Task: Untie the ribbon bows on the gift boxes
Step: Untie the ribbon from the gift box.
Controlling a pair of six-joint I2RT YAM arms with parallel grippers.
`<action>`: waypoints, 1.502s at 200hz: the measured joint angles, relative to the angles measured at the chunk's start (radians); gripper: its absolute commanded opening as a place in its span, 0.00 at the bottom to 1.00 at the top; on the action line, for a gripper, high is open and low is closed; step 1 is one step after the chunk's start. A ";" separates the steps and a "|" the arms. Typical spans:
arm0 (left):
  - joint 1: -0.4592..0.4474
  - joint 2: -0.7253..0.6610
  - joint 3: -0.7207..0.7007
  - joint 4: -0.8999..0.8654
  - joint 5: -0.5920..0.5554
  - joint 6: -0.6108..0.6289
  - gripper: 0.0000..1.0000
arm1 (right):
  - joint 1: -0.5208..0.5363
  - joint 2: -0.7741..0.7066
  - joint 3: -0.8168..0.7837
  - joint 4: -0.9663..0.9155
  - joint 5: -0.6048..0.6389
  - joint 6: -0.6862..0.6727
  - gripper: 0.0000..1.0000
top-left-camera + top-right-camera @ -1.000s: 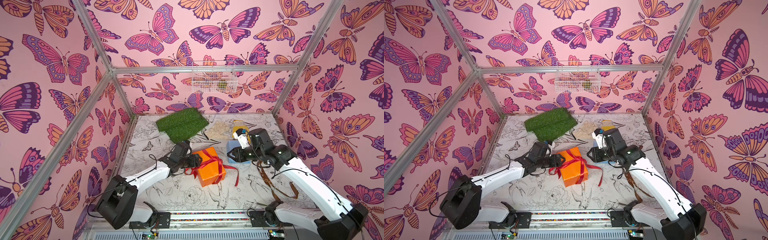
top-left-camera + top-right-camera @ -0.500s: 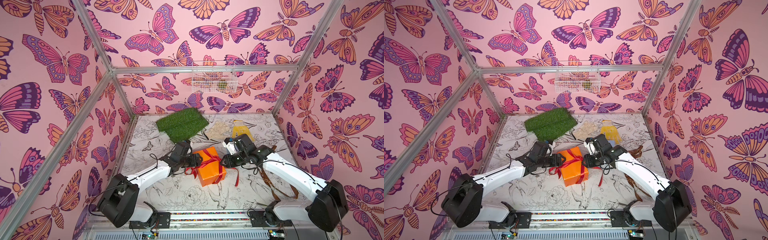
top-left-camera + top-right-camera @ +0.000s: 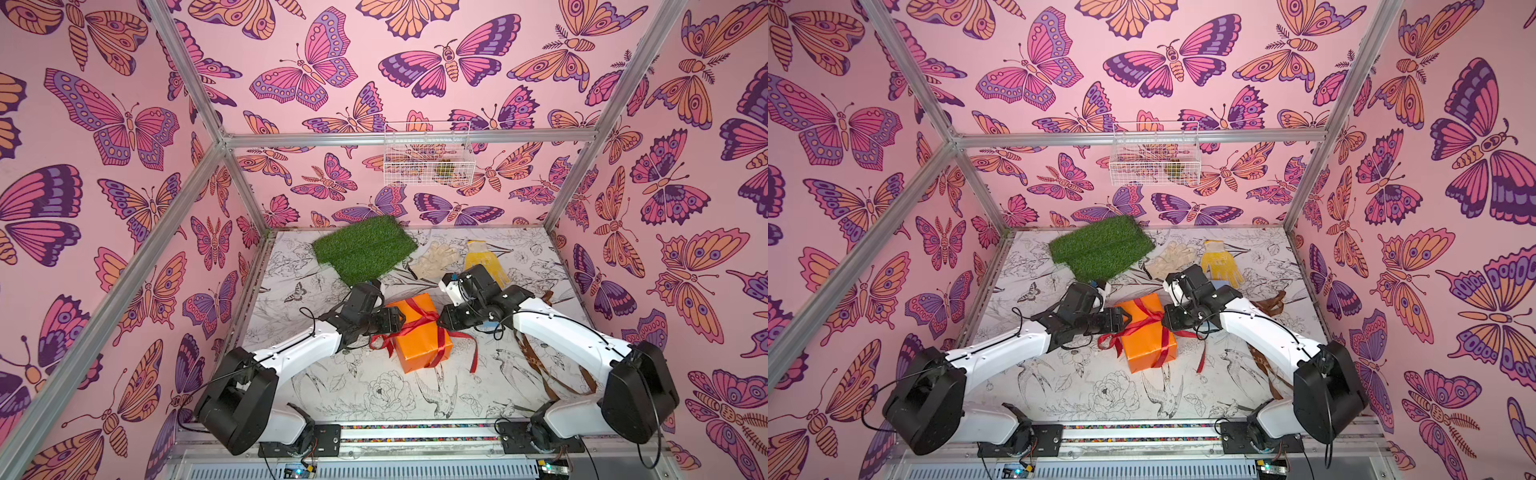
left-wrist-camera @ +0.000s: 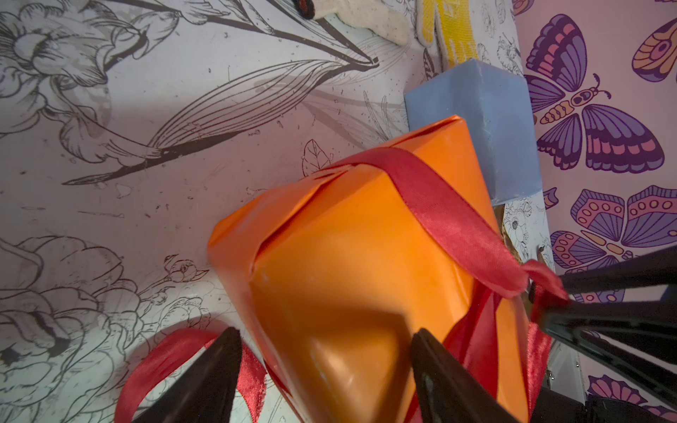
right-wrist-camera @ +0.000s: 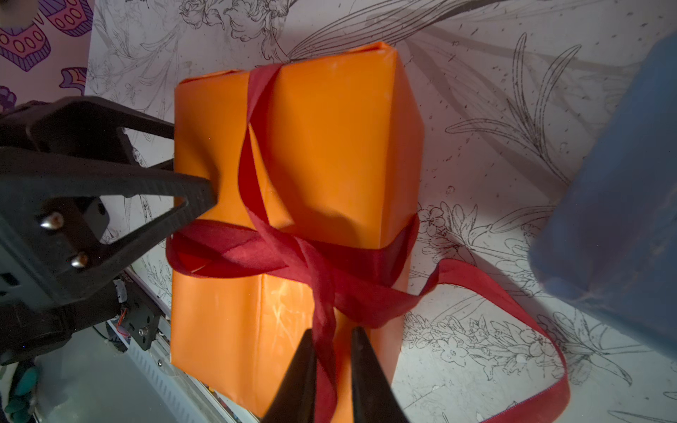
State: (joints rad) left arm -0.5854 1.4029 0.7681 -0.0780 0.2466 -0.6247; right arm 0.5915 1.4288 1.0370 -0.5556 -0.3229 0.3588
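The orange gift box (image 3: 419,345) (image 3: 1144,347) lies mid-table with a red ribbon (image 3: 415,321) (image 5: 322,263) crossed over it, its bow loose and its tails trailing on the table. My left gripper (image 3: 394,322) (image 4: 326,331) is open, its jaws wide around the box's left upper corner. At the box's right edge my right gripper (image 3: 441,321) (image 5: 331,329) is shut on a strand of the red ribbon just beside the knot. The light blue gift box (image 4: 487,121) (image 5: 622,183) sits behind it, mostly hidden by the right arm in both top views. A brown ribbon (image 3: 540,365) lies loose under that arm.
A green grass mat (image 3: 365,247) lies at the back of the table, with a white glove (image 3: 436,259) and a yellow glove (image 3: 484,257) to its right. A wire basket (image 3: 428,160) hangs on the back wall.
My right arm has swung left from the blue box to the orange box, and its jaws have closed on the red ribbon. The left arm has not moved.
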 measured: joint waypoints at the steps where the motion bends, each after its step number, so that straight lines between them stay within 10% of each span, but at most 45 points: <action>1: 0.000 0.000 0.000 0.000 0.000 0.000 0.74 | 0.000 0.000 0.000 0.000 0.001 0.000 0.08; 300: 0.000 -0.001 0.000 0.002 0.000 0.007 0.74 | 0.000 -0.629 0.106 -0.304 0.441 0.009 0.05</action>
State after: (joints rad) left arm -0.5854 1.4021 0.7677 -0.0761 0.2462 -0.6178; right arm 0.5915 0.7994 1.1435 -0.8597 0.1184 0.3676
